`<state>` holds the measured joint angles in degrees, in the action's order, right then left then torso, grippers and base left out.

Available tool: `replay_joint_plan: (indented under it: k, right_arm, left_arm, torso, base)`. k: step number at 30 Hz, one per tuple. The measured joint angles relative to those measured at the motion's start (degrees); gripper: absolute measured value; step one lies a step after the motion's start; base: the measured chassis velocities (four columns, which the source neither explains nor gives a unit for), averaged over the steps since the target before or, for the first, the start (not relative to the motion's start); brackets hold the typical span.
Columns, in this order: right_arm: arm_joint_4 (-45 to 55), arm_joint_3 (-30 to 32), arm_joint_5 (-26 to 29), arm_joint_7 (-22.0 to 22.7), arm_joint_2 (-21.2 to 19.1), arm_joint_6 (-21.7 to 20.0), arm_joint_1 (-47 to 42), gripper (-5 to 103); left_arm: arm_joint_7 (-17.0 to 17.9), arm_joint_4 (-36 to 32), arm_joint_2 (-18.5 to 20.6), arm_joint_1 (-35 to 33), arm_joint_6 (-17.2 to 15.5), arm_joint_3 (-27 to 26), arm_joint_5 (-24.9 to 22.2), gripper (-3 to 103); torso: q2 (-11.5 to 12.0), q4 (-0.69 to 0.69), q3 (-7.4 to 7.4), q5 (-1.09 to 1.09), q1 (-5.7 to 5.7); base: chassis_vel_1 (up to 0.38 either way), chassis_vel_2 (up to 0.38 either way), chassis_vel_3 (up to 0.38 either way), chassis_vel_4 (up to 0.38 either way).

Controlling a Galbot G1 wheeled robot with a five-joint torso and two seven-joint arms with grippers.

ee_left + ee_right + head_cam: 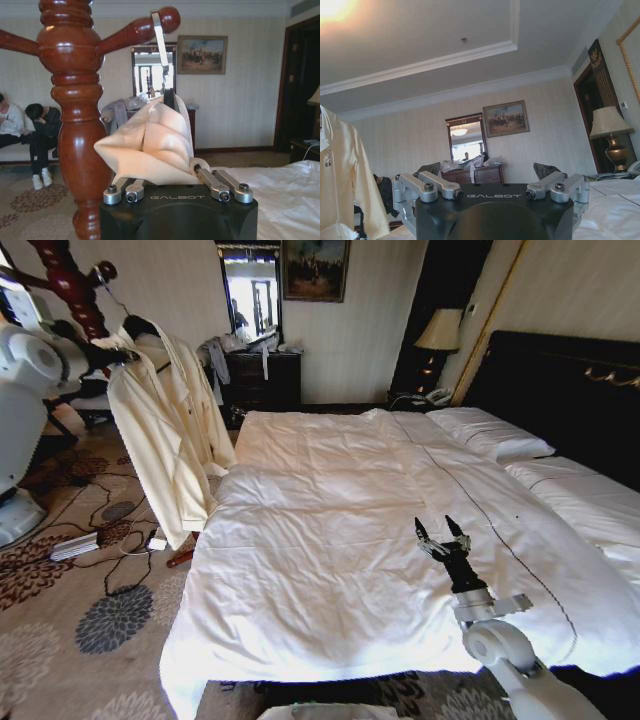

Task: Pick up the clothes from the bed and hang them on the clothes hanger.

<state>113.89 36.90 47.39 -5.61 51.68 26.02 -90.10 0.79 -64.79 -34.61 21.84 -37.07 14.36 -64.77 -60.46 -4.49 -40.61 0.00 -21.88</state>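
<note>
The shirt [165,430] hangs on the hanger [135,328], whose silver hook [160,37] is looped over a peg of the red-brown coat stand [70,285] at the left of the bed [340,540], sleeves drooping toward the carpet. The left gripper [160,175] is up by the stand with its fingers closed on a bunched fold of the shirt's cream cloth at the shoulder. The right gripper [443,537] rests low over the white duvet, well apart from the shirt, its two fingers spread wide with nothing between them.
</note>
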Motion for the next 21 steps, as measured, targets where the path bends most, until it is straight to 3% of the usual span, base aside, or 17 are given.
replay_joint_plan:
  k: [4, 6, 8, 10, 13, 15, 18, 21]
  right_arm:
    - [0.01, -0.43, -0.19, 0.00, 0.20, 0.00, 0.00, 100]
    - [0.01, -0.56, -0.27, 0.00, 0.23, 0.00, -0.08, 100]
    - [0.01, -0.61, -0.30, 0.00, 0.26, 0.00, -0.36, 100]
    - [0.01, -0.61, -0.30, 0.00, 0.27, -0.01, -0.50, 100]
    - [0.14, -0.59, -0.55, 0.03, 0.42, -0.01, -1.34, 100]
    - [0.24, -0.56, -0.65, 0.03, 0.46, -0.01, -1.61, 100]
    - [0.56, -0.39, -0.95, 0.03, 0.42, -0.01, -2.65, 100]
    - [1.16, 0.47, -0.67, -0.07, 0.14, 0.04, -3.56, 100]
  left_arm:
    - [2.74, -4.31, 2.28, -3.42, -0.04, -3.88, -1.22, 41]
    - [3.77, -7.58, 4.03, -6.19, -0.21, -6.80, -1.46, 51]
    - [4.27, -11.74, 6.66, -10.47, -0.34, -10.50, -1.50, 63]
    - [4.25, -13.22, 7.65, -12.19, -0.43, -11.81, -1.52, 63]
    - [4.15, -18.34, 11.92, -19.37, -0.20, -16.27, -1.21, 79]
    - [4.14, -19.36, 12.76, -20.83, -0.04, -17.04, -1.11, 79]
    - [4.11, -22.11, 15.27, -24.02, 0.74, -18.46, -1.15, 95]
    - [4.12, -24.03, 16.83, -25.41, 1.50, -19.21, -1.60, 99]
  torso:
    - [0.00, 0.03, 0.00, 0.00, 0.00]
    - [0.00, 0.04, 0.00, -0.02, 0.00]
    - [0.00, 0.03, 0.00, 0.01, 0.00]
    - [0.00, 0.03, 0.00, 0.00, 0.00]
    - [0.00, 0.06, 0.00, -0.02, 0.00]
    - [0.00, 0.08, 0.00, -0.04, 0.01]
    - [0.00, 0.03, 0.01, 0.00, 0.00]
    - [0.00, 0.01, 0.01, 0.00, 0.00]
  base:
    - [0.000, 0.000, 0.000, 0.000]
    - [0.000, 0.000, 0.000, 0.000]
    - [0.000, 0.000, 0.000, 0.000]
    - [0.000, 0.000, 0.000, 0.000]
    - [0.000, 0.000, 0.000, 0.000]
    - [0.000, 0.000, 0.000, 0.000]
    - [0.000, 0.000, 0.000, 0.000]
    - [0.000, 0.000, 0.000, 0.000]
